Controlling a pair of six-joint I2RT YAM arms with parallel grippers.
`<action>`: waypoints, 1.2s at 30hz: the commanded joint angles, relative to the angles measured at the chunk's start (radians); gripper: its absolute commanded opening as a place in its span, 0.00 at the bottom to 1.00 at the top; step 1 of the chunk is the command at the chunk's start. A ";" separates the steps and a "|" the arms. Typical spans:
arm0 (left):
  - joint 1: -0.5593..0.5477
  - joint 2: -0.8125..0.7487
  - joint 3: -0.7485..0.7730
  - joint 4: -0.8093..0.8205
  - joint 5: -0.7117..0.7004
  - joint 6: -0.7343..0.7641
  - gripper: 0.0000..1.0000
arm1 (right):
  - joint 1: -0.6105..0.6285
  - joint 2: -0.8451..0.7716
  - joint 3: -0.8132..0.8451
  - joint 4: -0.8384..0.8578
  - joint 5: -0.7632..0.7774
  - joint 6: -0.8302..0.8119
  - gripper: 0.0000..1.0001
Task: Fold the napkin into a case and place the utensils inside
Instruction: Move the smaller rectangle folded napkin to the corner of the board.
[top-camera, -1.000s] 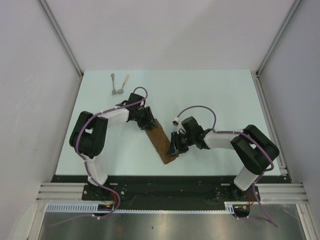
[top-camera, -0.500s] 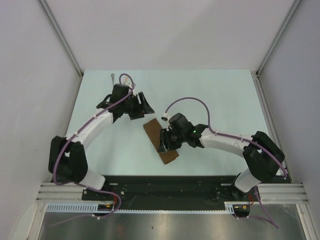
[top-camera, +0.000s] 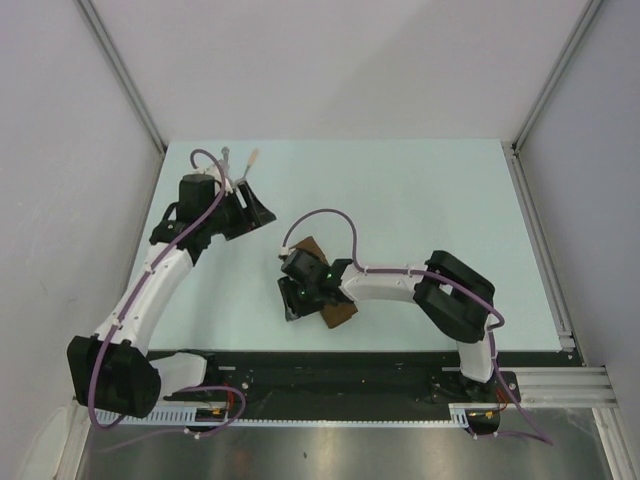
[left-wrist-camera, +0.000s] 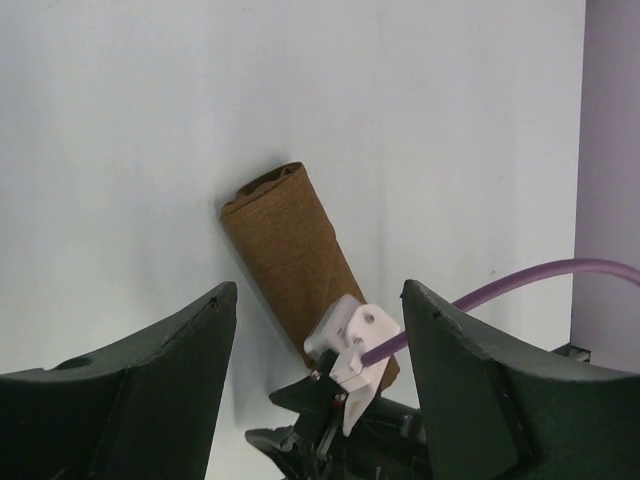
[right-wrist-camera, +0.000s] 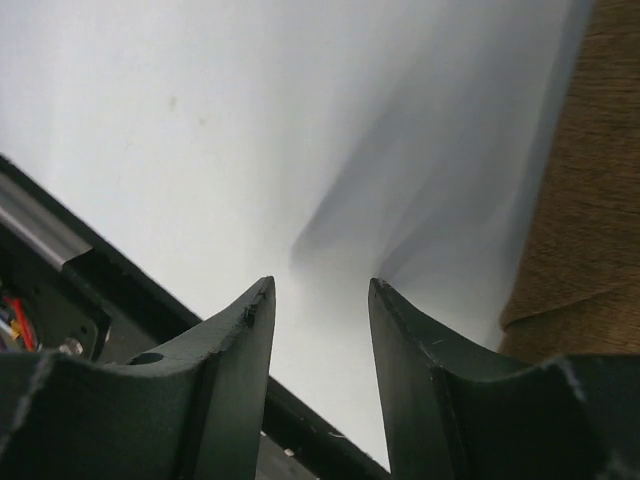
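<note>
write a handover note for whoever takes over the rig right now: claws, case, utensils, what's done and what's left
Left claw: open, empty, hovering close to the utensils.
Right claw: open, empty, low over bare table right beside the case.
Case: folded into a narrow brown pouch, lying diagonally near the middle of the table.
Utensils: both at the far left of the table, outside the case, only their handles showing in the top view.
Done: the fold.
Left: pick up both utensils and slide them into the case.
</note>
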 joint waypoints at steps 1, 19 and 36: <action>0.013 -0.013 -0.040 -0.010 0.001 0.042 0.72 | -0.022 -0.006 0.025 -0.008 0.064 0.003 0.47; 0.016 0.071 -0.086 0.070 0.052 -0.003 0.71 | -0.217 0.043 -0.077 -0.026 0.314 0.011 0.49; -0.016 0.224 -0.023 0.136 0.124 -0.047 0.70 | -0.786 0.124 0.139 -0.002 0.254 -0.339 0.49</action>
